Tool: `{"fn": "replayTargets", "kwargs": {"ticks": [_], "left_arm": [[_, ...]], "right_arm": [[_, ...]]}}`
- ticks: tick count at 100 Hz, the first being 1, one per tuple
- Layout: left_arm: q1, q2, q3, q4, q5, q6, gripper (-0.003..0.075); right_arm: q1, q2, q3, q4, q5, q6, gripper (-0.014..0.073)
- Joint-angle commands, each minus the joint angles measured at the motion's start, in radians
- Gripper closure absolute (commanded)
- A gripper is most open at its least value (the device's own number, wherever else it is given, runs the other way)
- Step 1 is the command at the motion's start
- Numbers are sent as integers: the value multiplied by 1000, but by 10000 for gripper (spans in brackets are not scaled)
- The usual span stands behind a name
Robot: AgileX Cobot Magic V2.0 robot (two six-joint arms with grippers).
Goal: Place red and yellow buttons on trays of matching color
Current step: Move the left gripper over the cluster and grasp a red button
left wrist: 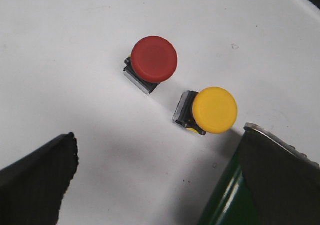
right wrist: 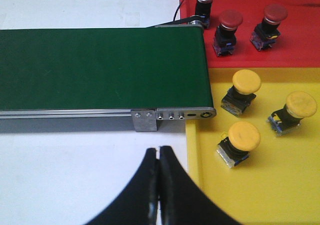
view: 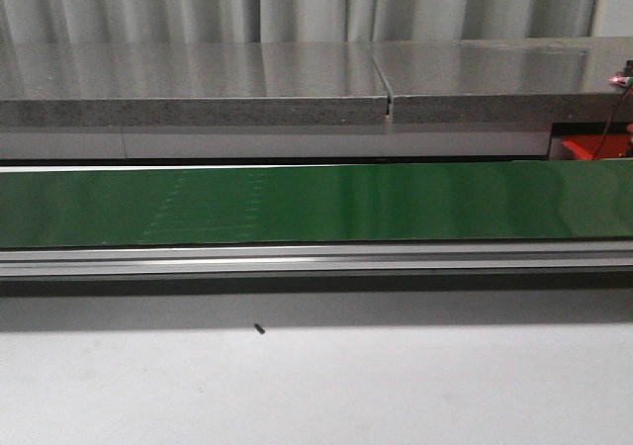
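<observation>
In the left wrist view a red button [left wrist: 154, 59] and a yellow button [left wrist: 215, 110] lie side by side on the white table, caps facing the camera. My left gripper [left wrist: 160, 135] hangs open above the table just short of them, holding nothing. In the right wrist view the red tray [right wrist: 300, 45] holds three red buttons [right wrist: 231, 19]. The yellow tray [right wrist: 280, 185] holds three yellow buttons [right wrist: 244, 136]. My right gripper [right wrist: 159, 152] is shut and empty over the white table beside the yellow tray's edge. Neither gripper shows in the front view.
A long green conveyor belt [view: 316, 203] on an aluminium frame crosses the front view. Its end [right wrist: 172, 116] meets the two trays, and its other end [left wrist: 225, 200] lies near the left gripper's finger. A grey stone counter [view: 198, 84] stands behind it.
</observation>
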Motion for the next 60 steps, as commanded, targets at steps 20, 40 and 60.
{"fn": "replayTargets", "kwargs": {"ticks": [20, 40, 60], "left_arm": [[4, 105, -201, -6, -11, -39, 80], [-3, 181, -268, -19, 5, -81, 80], [-3, 243, -274, -17, -28, -104, 80]], "right_arm": [[-2, 3, -22, -6, -59, -4, 661], [-2, 3, -22, -6, -59, -4, 661], [-2, 3, -22, -6, -59, -4, 661]]}}
